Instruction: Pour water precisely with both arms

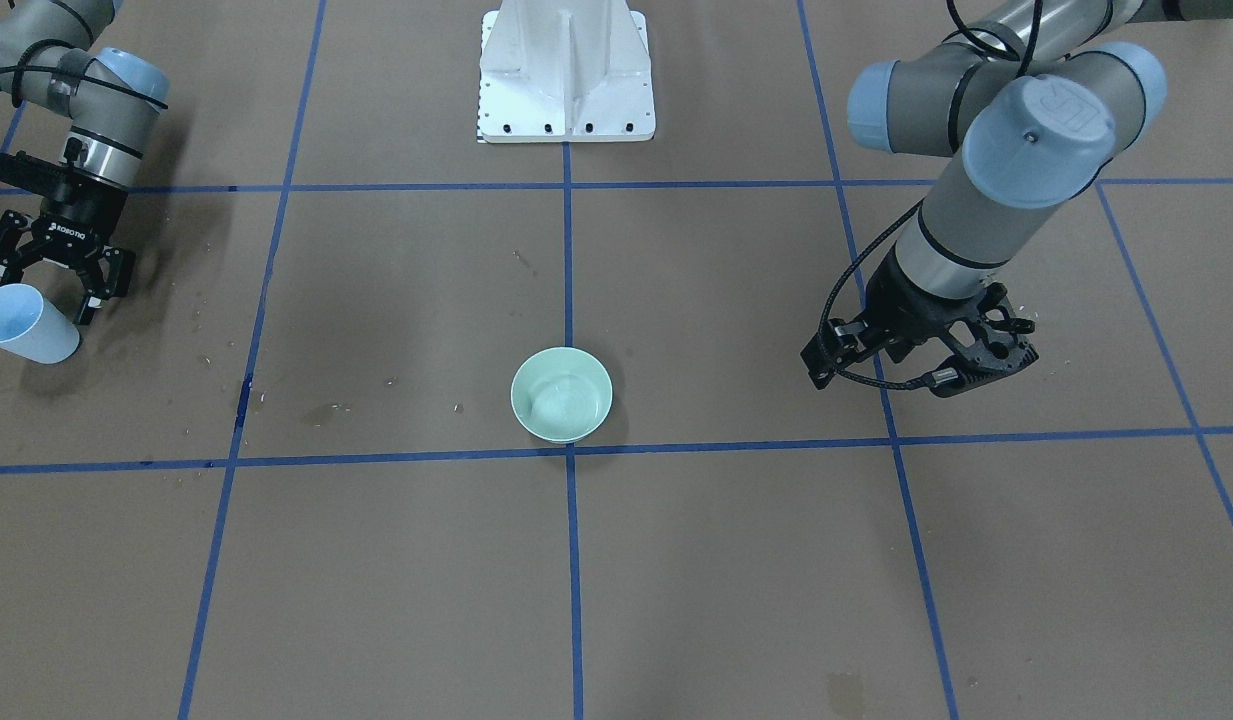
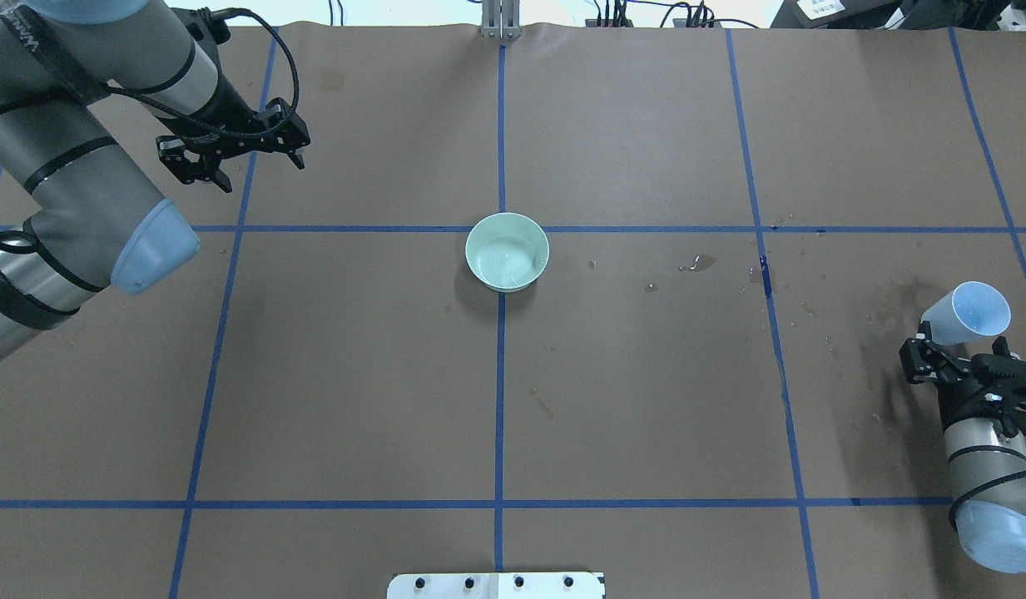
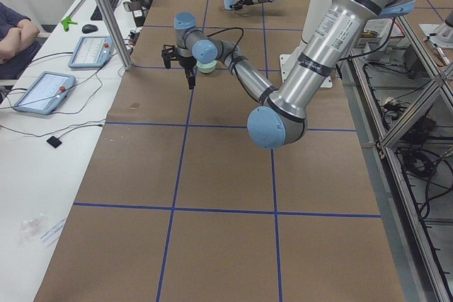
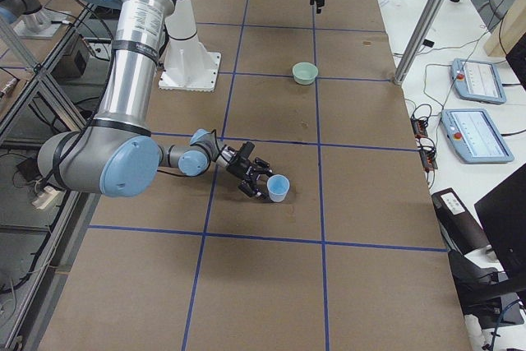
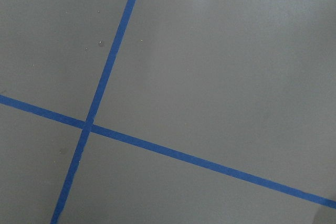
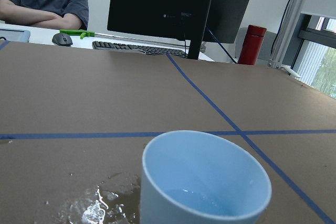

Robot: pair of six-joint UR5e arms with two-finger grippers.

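A light blue cup (image 1: 21, 322) stands on the brown table at its right end, with a little water (image 6: 199, 203) in its bottom. My right gripper (image 1: 44, 290) is open low over the table, its fingers spread just behind the cup (image 2: 969, 312). A wet puddle (image 6: 94, 208) glints beside the cup (image 6: 205, 182). A mint-green bowl (image 2: 507, 251) sits at the table's centre on the blue tape line, with a wet sheen inside. My left gripper (image 2: 242, 166) hangs open and empty over the left half of the table, pointing down. Its wrist view shows only bare table and tape.
The white pedestal (image 1: 566, 70) stands at the robot's side of the table. Small drops and dark wet stains (image 2: 700, 264) lie between bowl and cup. A seated person (image 6: 44, 1), a monitor (image 6: 178, 3) and a keyboard are beyond the far edge. A metal post (image 4: 423, 26) rises there.
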